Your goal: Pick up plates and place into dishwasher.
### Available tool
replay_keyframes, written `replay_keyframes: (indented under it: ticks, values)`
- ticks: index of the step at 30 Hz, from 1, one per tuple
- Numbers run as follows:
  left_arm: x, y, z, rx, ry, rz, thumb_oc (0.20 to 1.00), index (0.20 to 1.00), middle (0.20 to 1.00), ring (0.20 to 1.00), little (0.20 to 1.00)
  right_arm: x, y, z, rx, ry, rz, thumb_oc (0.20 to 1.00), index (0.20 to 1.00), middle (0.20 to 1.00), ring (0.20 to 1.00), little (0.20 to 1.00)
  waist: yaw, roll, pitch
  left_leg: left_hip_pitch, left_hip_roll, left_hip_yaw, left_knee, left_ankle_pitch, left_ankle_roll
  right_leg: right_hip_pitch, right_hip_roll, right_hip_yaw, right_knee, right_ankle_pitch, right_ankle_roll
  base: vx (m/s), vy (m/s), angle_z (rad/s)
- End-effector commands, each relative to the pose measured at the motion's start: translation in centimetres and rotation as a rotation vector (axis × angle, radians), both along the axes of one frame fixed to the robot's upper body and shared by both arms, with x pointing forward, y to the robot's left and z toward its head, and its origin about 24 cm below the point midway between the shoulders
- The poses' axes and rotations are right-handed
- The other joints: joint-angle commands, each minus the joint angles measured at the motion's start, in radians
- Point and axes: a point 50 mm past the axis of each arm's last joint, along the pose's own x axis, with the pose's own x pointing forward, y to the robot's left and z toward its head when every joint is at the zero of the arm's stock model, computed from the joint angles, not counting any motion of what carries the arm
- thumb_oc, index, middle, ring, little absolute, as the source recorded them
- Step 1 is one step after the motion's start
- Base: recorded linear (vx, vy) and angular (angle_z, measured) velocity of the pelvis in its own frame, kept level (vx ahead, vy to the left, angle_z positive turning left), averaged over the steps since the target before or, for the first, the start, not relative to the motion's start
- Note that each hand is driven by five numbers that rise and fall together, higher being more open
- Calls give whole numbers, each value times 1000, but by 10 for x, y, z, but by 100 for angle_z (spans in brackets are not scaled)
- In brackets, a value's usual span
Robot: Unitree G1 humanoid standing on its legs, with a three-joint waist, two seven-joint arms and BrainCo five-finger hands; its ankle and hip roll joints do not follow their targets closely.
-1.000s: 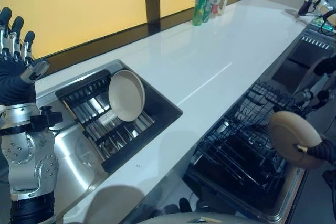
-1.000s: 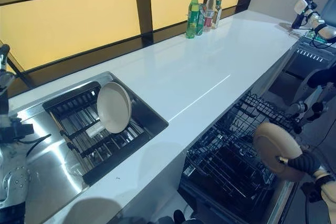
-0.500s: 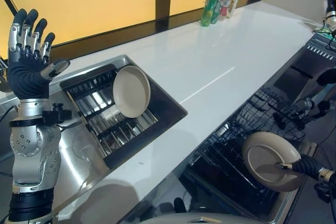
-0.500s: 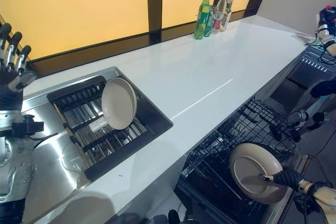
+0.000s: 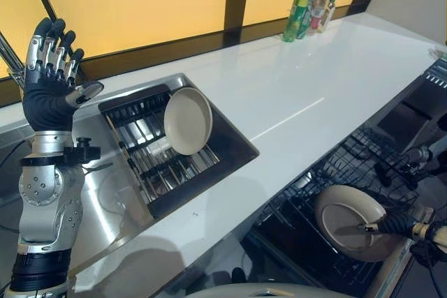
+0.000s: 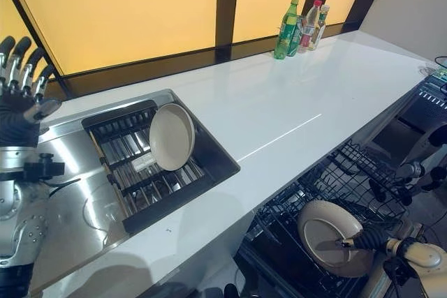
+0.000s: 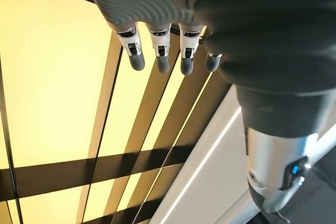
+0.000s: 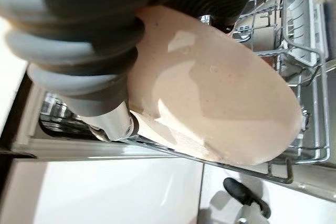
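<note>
Cream plate point(image 5: 187, 121): round, on edge in the sink rack, far left. Second cream plate point(image 6: 327, 247): tilted over the open dishwasher rack point(image 5: 349, 165), near right.

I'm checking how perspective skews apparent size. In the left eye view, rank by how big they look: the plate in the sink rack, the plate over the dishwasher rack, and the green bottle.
1. Cream round plate held by the right hand over the black wire dishwasher rack: largest, though nearest the camera.
2. Cream round plate standing in the sink rack: somewhat smaller.
3. Green plastic bottle at the counter's far end: smallest, and farthest.
</note>
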Motion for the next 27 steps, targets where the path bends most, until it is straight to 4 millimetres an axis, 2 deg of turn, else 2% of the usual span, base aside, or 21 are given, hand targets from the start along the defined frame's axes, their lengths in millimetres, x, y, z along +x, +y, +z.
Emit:
replay_keyframes:
  ticks: [1, 8, 13, 18, 27]
  values:
    - [9, -13, 13, 106, -57, -31, 1000, 1000, 1000, 1000, 1000, 23, 5, 7, -60, -84, 54, 200, 200, 200, 200, 200, -5, 8, -10, -105, 19, -113, 2, 61, 25, 5, -24, -49, 9, -4, 47, -64, -40, -1]
    - [16, -24, 23, 111, -108, -58, 1000, 1000, 1000, 1000, 1000, 30, 31, -21, -38, -10, 120, 200, 200, 200, 200, 200, 16, 36, 50, -161, 12, -136, 9, 80, 27, -35, -29, -53, 16, 3, 44, -101, -30, 1]
    - [20, -34, 28, 120, -126, -85, 1000, 1000, 1000, 1000, 1000, 23, 46, -51, -35, 120, 171, 200, 200, 200, 200, 200, 38, 45, 70, -180, 9, -152, 14, 88, 26, -40, -33, -66, 16, 0, 39, -29, -18, 2]
    - [21, -37, 33, 118, -132, -96, 1000, 1000, 1000, 1000, 1000, 12, 58, -74, -34, 215, 182, 200, 200, 200, 200, 200, 55, 52, 69, -181, 10, -162, 16, 91, 26, -32, -36, -76, 15, -6, 35, 0, 0, 0]
    - [21, -38, 29, 118, -97, -105, 1000, 1000, 1000, 1000, 1000, -8, 67, -94, -19, 277, 129, 200, 200, 200, 200, 200, 60, 41, 28, -158, 13, -161, 12, 83, 27, -7, -34, -85, 11, -15, 36, 42, 2, 5]
